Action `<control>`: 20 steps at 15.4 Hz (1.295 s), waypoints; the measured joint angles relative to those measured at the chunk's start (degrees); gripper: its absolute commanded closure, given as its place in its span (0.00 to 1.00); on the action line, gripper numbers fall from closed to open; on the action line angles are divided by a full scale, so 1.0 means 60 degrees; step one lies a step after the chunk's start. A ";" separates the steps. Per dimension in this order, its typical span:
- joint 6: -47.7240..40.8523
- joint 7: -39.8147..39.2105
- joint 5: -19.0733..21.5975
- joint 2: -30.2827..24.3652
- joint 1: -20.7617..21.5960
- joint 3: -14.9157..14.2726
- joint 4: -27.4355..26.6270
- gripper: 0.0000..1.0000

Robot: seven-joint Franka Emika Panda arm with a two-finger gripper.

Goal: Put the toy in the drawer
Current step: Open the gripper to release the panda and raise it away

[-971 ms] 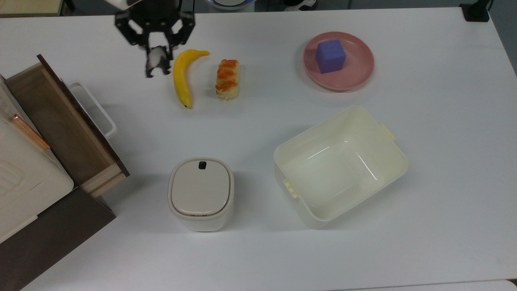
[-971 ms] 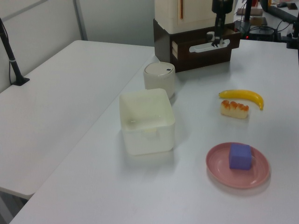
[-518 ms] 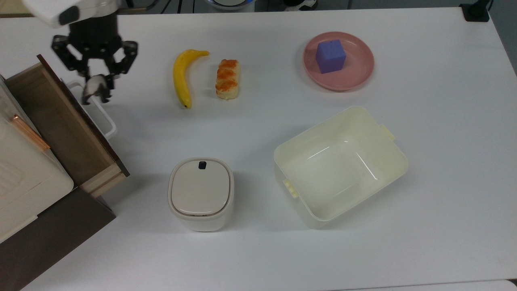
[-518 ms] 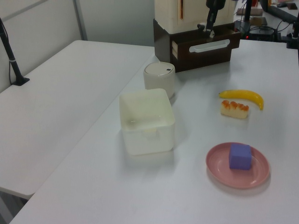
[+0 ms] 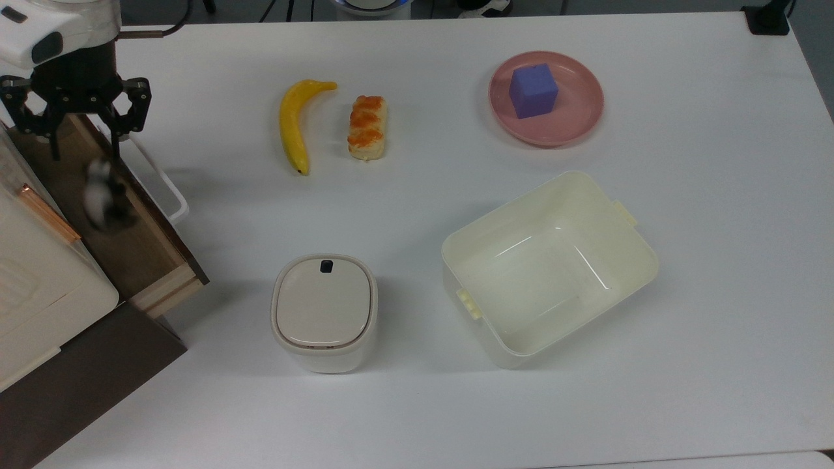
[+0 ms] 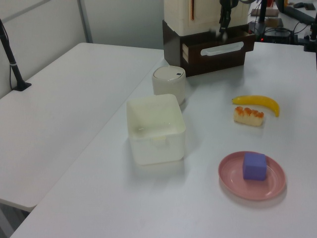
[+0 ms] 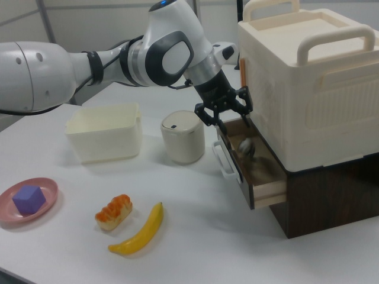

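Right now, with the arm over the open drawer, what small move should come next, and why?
Probably lift the gripper straight up and clear. Its fingers are spread with nothing between them, and the small black-and-white panda toy is already inside the light-brown wooden drawer, blurred as if dropping.

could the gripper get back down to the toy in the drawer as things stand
Probably yes. The gripper hangs open right above the drawer, which is pulled out with its top uncovered, and the toy sits inside with nothing over it.
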 measured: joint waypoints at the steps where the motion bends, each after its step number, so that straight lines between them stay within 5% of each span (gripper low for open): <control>1: 0.0003 -0.0094 -0.0003 0.0023 -0.0003 0.0000 0.0004 0.00; 6: -0.0028 0.0511 0.0003 0.0019 0.0175 0.0110 0.0059 0.00; 11: -0.1486 0.3225 0.0042 -0.0112 0.1146 0.0238 0.0141 0.00; 20: -0.3688 0.7086 0.1109 -0.1265 0.2634 0.0261 0.0206 0.00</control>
